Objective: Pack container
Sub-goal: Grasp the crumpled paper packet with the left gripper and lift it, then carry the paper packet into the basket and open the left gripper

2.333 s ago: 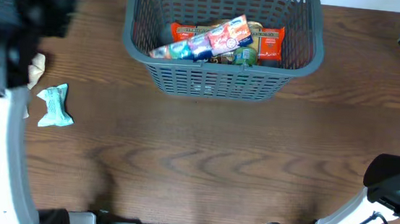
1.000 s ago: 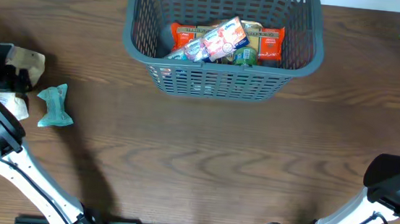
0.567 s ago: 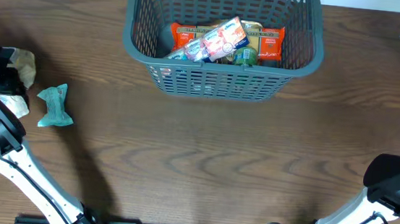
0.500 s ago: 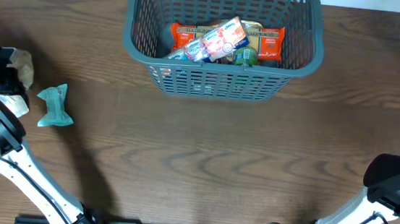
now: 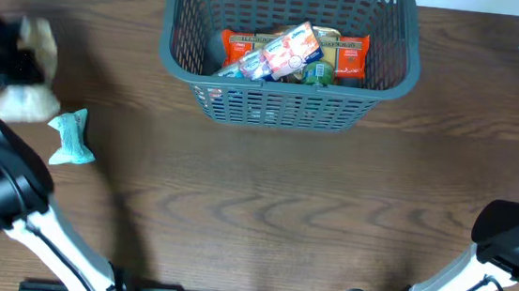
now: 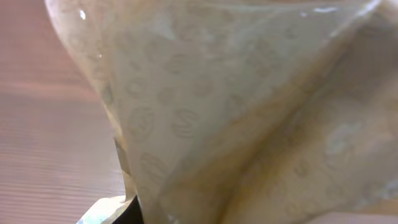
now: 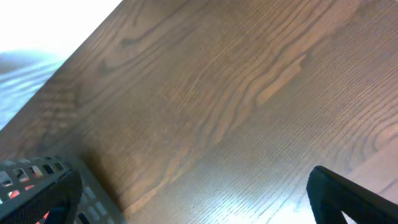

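Observation:
The container, a dark grey lattice basket, stands at the back middle of the table. Inside it lie several grocery packets, among them a red one and a white, red and blue one. At the far left my left gripper is motion-blurred and shut on a beige crinkled packet. That packet fills the left wrist view. A pale blurred lump sits just below it; whether it belongs to the same packet I cannot tell. My right gripper stands open over bare table.
A teal packet lies on the wooden table at the left, just beside the left arm. The container's corner shows at the lower left of the right wrist view. The right arm rests at the right edge.
My left gripper has shut on the beige packet and moved it up and toward the back of the table. The teal packet, the container and the right arm have not moved.

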